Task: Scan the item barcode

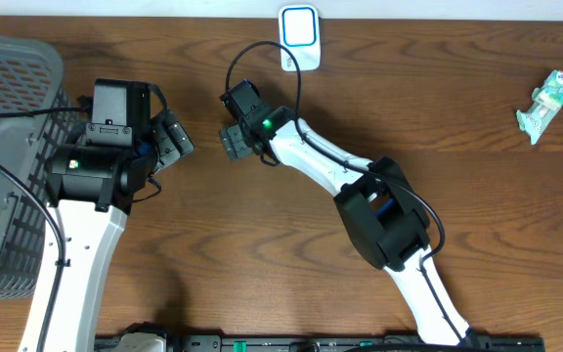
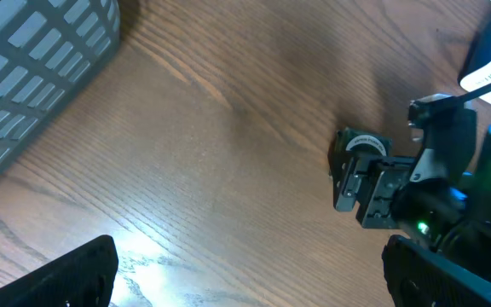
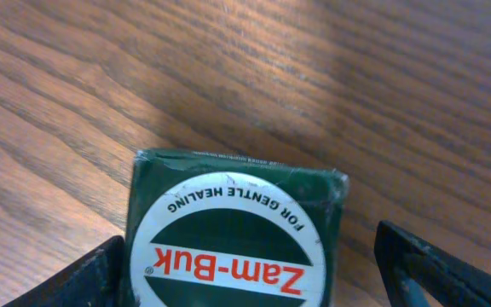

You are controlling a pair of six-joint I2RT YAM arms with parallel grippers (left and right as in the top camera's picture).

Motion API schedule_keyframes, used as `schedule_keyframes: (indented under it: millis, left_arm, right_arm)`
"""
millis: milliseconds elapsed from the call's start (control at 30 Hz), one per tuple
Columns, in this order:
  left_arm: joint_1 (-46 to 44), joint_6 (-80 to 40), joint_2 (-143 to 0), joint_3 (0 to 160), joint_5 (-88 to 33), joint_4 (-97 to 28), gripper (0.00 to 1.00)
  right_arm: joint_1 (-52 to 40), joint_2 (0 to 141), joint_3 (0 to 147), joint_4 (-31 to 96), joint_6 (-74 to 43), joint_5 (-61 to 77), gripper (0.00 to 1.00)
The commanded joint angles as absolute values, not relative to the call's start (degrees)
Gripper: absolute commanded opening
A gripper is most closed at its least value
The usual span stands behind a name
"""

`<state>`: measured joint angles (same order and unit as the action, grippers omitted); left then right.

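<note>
Landmark: white blue-rimmed scanner [image 1: 299,37], at the table's far edge; all places are reckoned from it.
Item: green Zam-Buk box [image 3: 233,230], laid flat on the wood with its round label up, nearer the robot than the scanner and a little to its left.
Right gripper [image 1: 233,142]: set wide astride the box; bare wood is seen between the box and one finger [image 3: 437,269], so no grip is judged made yet.
Left gripper [image 2: 250,249]: spread wide with nothing in it, further left of the scanner, just beside the right gripper.
Other things: grey basket [image 1: 8,147] far left of the scanner; pale packets [image 1: 553,98] far to its right.
Handling: judged a small, light carton, stiff at the edges but crushable; the crinkled corner suggests a film wrap, so it is possibly slippery.
Hold: best taken across the two side walls, low down, with a modest squeeze.
Barcode: not seen on the top face; perhaps on a side or underneath, which cannot be told from these views.
</note>
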<state>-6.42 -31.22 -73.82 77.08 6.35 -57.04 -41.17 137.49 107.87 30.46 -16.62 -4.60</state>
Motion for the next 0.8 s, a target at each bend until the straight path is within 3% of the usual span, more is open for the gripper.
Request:
schedule_keyframes:
  millis: [0,233,333,467,600,767]
  left_arm:
    - [-6.17,-30.65,-73.73,77.87,6.70,-57.21,0.98]
    - [-6.17,-30.65,-73.73,77.87,6.70,-57.21,0.98]
    - [-6.17,-30.65,-73.73,77.87,6.70,-57.21,0.98]
    - [-6.17,-30.65,-73.73,77.87,6.70,-57.21,0.98]
    - [-6.17,-30.65,-73.73,77.87,6.70,-57.21,0.98]
    - [-6.17,-30.65,-73.73,77.87,6.70,-57.21,0.98]
  right_arm:
    - [-41.93,138.91,107.87,30.39,-17.10,-5.74,0.83]
    - [-41.78,138.87,107.94,28.60,-15.09,-9.98,0.60]
    - [-41.67,138.87,108.01,27.46,-10.24,-9.98,0.66]
    - [-41.67,138.87,108.01,27.64,-6.55,-9.98,0.66]
    - [-41.67,138.87,108.01,27.59,-6.79,-9.96,0.57]
    - [-41.60,138.47,108.05,28.05,-6.83,-9.91,0.56]
